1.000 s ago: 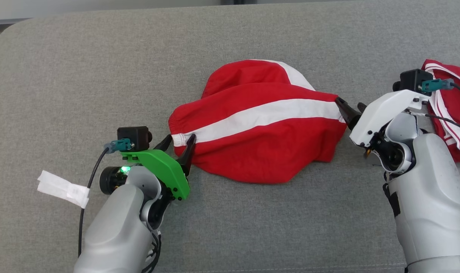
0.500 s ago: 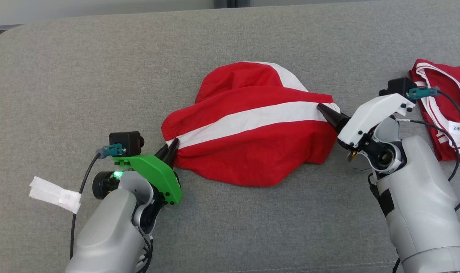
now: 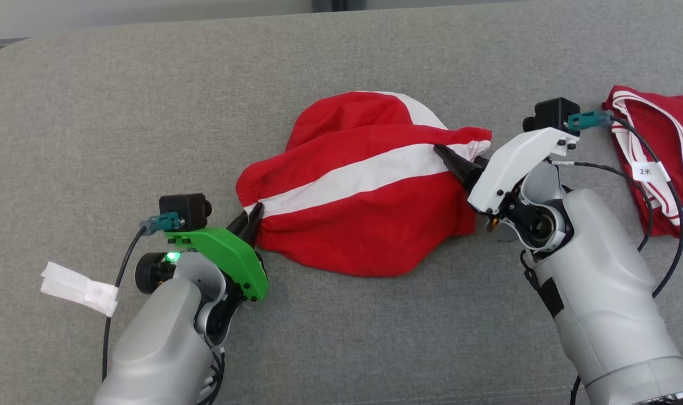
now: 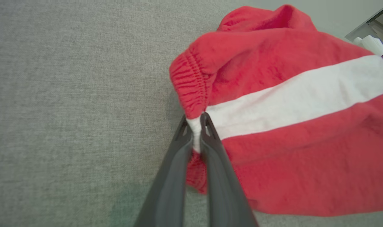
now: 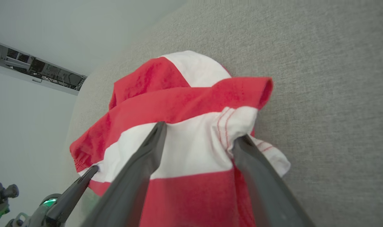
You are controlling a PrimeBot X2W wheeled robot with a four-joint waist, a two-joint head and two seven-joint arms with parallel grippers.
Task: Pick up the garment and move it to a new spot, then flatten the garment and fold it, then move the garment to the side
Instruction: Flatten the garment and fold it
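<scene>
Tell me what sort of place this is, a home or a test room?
Probably a test room, not a home: the red garment lies on a grey padded surface, the right arm's cable carries a paper label, and a white tape strip lies nearby.

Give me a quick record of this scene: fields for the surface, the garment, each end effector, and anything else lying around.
surface: grey fabric
garment: red with a white stripe, bunched on the surface
left end effector: shut on the garment's elastic edge, at the stripe
right end effector: open, fingers straddling the opposite stitched end
other: second garment, red and white, far right; white strip, far left
</scene>
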